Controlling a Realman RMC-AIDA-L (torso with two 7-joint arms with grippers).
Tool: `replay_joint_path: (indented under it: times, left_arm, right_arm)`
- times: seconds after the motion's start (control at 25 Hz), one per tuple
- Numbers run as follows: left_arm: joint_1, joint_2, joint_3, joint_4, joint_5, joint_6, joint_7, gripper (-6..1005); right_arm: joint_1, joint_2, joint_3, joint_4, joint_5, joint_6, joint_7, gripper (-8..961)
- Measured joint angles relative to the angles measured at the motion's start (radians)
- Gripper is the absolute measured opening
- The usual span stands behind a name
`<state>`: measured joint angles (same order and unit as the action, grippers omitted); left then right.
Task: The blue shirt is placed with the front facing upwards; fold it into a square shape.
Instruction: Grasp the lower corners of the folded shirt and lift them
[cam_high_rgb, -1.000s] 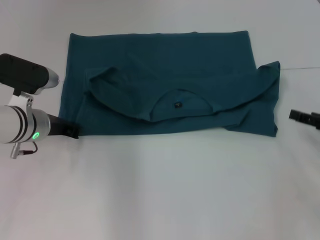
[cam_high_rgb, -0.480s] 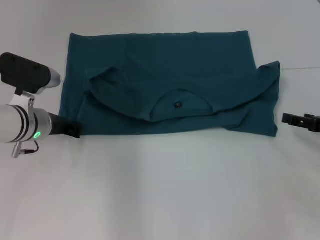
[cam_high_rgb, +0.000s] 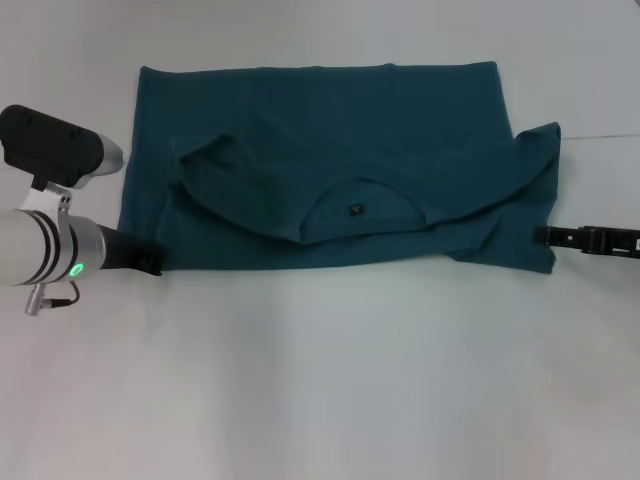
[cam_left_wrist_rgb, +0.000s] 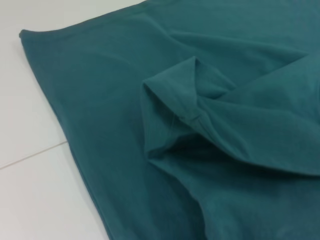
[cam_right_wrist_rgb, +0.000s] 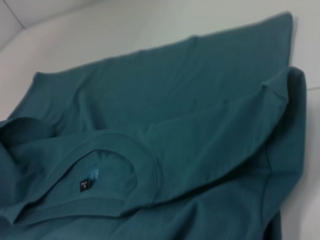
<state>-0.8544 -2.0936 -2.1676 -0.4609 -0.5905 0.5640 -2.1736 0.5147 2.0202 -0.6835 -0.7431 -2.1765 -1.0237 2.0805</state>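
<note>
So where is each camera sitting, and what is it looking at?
Head view: up on the robot's head, looking down at the blue shirt on the table; the left gripper and right gripper show at its sides.
Left wrist view: near the shirt's folded sleeve; no fingers show.
Right wrist view: near the collar and tag, which the head view shares.
</note>
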Motion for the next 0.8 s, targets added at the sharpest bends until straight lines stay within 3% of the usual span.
replay_joint_path:
  times: [0.16, 0.36, 0.8]
  left_arm:
    - [0.001, -0.001, 0.000, -0.001, 0.000, 0.000, 0.000, 37]
    - [0.002, -0.002, 0.000, -0.002, 0.000, -0.001, 0.001, 37]
    - [0.003, -0.002, 0.000, -0.005, 0.001, 0.002, 0.002, 38]
  right_arm:
    - [0.073, -0.017, -0.001, 0.012, -0.142, 0.008, 0.150, 866]
    - [0.132, -0.020, -0.001, 0.005, -0.266, 0.009, 0.264, 866]
    - [0.158, -0.026, -0.001, 0.077, -0.307, 0.033, 0.324, 865]
